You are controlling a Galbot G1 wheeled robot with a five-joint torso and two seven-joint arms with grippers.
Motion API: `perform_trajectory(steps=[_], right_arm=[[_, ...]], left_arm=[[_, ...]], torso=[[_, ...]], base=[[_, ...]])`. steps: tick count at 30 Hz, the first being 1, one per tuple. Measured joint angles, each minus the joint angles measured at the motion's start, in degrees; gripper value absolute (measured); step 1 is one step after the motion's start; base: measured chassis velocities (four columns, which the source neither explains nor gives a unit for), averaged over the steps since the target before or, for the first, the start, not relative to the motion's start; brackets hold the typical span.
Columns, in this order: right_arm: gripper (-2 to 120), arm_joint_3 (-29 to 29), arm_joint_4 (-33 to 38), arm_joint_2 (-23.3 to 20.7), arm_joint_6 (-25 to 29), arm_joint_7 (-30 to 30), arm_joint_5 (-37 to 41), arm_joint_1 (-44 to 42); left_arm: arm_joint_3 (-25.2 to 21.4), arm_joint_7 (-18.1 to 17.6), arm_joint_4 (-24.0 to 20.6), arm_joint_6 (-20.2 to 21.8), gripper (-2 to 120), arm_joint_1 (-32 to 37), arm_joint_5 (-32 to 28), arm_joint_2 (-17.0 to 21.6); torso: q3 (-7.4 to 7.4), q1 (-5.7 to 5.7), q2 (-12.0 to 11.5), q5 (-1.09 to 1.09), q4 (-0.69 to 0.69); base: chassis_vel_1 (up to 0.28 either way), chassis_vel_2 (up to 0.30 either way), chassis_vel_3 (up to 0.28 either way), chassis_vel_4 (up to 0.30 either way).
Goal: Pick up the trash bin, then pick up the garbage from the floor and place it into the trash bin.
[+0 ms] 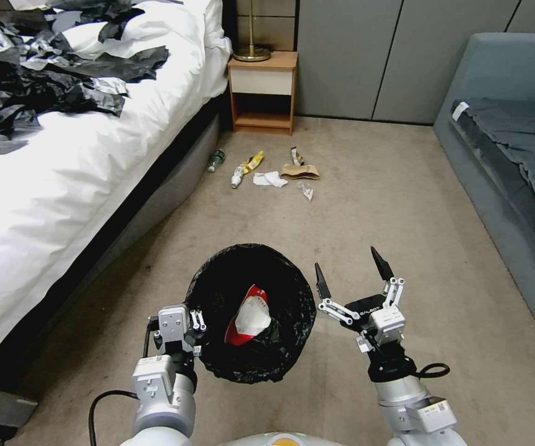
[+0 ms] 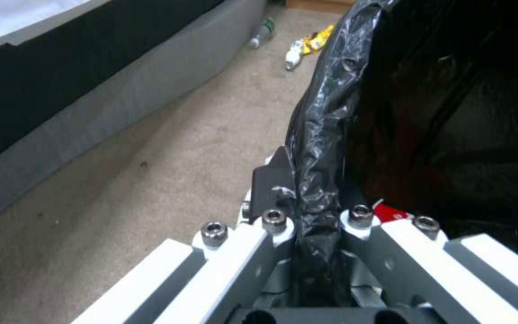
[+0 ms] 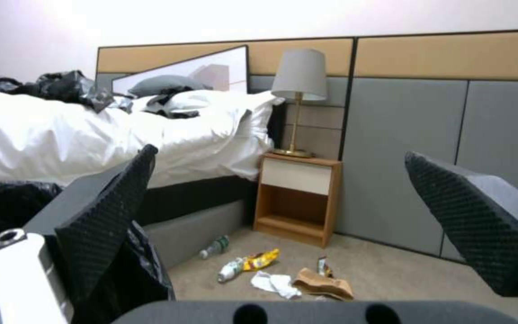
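Black liner crinkles over the rim of the bin, which hangs close in front of the robot, held at its left edge by the left gripper — the left wrist view shows the fingers pinched on the liner-covered rim. A red-and-white wrapper already lies inside, so by my reading the bin is picked up and the collecting is partly done. The right gripper hovers just to the right of the bin, its fingers spread wide and holding nothing. The rest of the garbage lies well ahead on the floor near the nightstand: a bottle by the bed's base, a yellow wrapper, white paper and a brown scrap. The next move likely calls for driving forward and bending low — the pieces look out of reach from here. To the left runs the bed, strewn with black sheets; to the right stands a sofa. The carpet between them looks free of obstacles, though the bottle sits tight against the bed and may be awkward to grasp.
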Motion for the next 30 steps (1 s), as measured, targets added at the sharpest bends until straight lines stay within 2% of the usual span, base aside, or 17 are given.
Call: perform_trajectory(steps=[22, 30], right_arm=[[100, 0.25, -1.14, 0.0, 1.34, 0.09, 0.9, 0.5], [100, 0.4, -0.74, -0.34, 1.31, 0.13, 1.1, 0.38]], left_arm=[[-0.64, -0.03, -0.27, 0.01, 1, 0.27, 0.56, -0.25], [-0.62, -0.3, -0.67, 0.29, 1, 0.31, 0.31, -0.12]], torso=[[0.0, 0.0, 0.0, 0.0, 0.02], [0.0, 0.0, 0.0, 0.0, 0.01]], base=[[-0.003, 0.006, 0.005, -0.004], [-0.165, 0.15, 0.151, -0.14]])
